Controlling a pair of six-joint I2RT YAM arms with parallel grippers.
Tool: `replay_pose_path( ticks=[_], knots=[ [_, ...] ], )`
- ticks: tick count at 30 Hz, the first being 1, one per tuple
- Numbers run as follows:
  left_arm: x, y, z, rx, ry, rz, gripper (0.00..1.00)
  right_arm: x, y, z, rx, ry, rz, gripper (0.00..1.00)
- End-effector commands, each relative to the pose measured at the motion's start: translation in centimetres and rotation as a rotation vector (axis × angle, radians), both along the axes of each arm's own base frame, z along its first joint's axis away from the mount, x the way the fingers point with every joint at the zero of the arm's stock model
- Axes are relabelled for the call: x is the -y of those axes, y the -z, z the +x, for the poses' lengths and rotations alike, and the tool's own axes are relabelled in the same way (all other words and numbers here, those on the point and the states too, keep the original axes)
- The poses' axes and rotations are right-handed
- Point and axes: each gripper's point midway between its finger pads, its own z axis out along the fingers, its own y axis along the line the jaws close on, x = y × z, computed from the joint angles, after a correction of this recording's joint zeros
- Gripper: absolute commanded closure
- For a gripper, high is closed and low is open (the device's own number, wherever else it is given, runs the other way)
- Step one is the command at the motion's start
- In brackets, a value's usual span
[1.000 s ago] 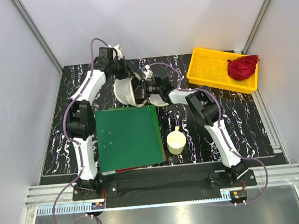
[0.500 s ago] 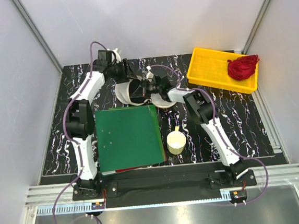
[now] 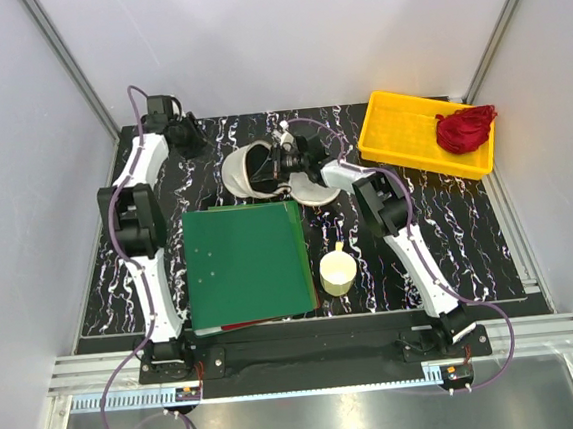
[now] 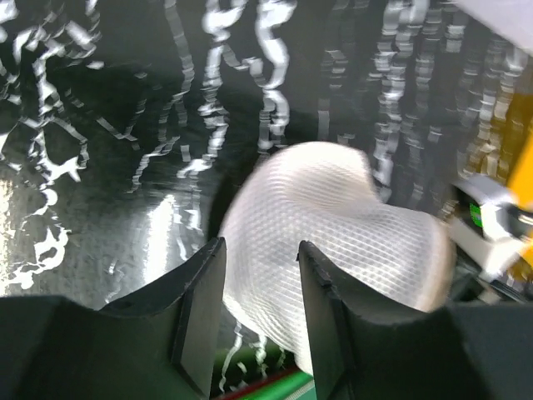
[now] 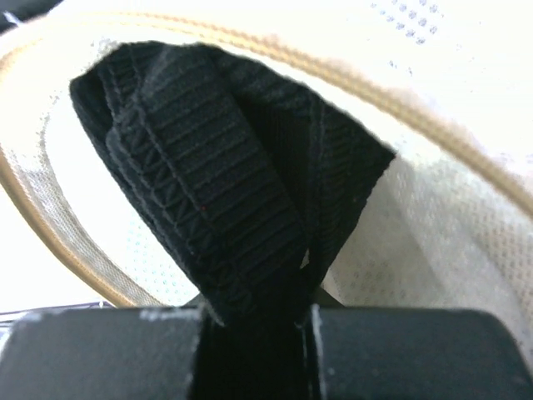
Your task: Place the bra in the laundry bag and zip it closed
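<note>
Black ribbed fabric filled my right wrist view: the bra [image 5: 225,175], pinched in my right gripper [image 5: 254,323], whose jaws were shut down on a fold of it with almost no gap between them. Around that fabric ran the tan zipper rim [image 5: 46,229] and the white mesh of the laundry bag [image 3: 246,173], so I judged the bra to be at the bag's mouth and at least partly inside.

The bag lay near the far edge of the counter, about midway along it, with its opening turned toward my right arm and a green folder [image 3: 246,263] just on its near side. My left gripper [image 3: 185,135] hung by the far left corner, well apart from the bag, its jaws partly open and holding nothing.

By my reckoning the loading was under way but unfinished. I had not let go of the bra, the rim gaped open, and the whole zipping step was left to do.

Much was hard to read. From above, the bag's mouth showed only a dark patch mixed up with my own gripper, so I could not tell how deep the bra sat. I saw no zipper pull in any view. My left wrist view was blurred, showing mostly the counter top and some of the bag's white mesh.
</note>
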Motion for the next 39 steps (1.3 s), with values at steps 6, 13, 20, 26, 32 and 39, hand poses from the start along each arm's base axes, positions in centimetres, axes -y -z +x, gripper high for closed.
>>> replay_pose_path(
  ticks=[6, 13, 20, 26, 32, 39],
  knots=[
    [3.2, 5.2, 0.0, -0.138, -0.015, 0.009, 0.58, -0.3, -0.5, 1.4, -0.028, 0.003, -0.066, 0.81],
    [1.2, -3.6, -1.3, 0.063, -0.066, 0.144, 0.55, 2.1, -1.6, 1.4, -0.072, 0.11, -0.24, 0.34],
    [1.4, -8.5, -3.7, 0.172, -0.054, 0.191, 0.53, 4.9, -2.9, 1.0, -0.087, 0.198, -0.405, 0.03],
    [4.9, -10.9, -5.3, 0.234, 0.037, 0.167, 0.53, 8.3, -4.6, 1.1, -0.039, 0.294, -0.544, 0.0],
    [8.9, -12.1, -6.3, 0.275, 0.127, 0.113, 0.54, 10.9, -6.2, 1.1, -0.01, 0.373, -0.638, 0.0],
    [13.3, -13.6, -7.4, 0.312, 0.255, 0.052, 0.55, 16.4, -8.3, 0.4, 0.014, 0.51, -0.772, 0.0]
  ],
)
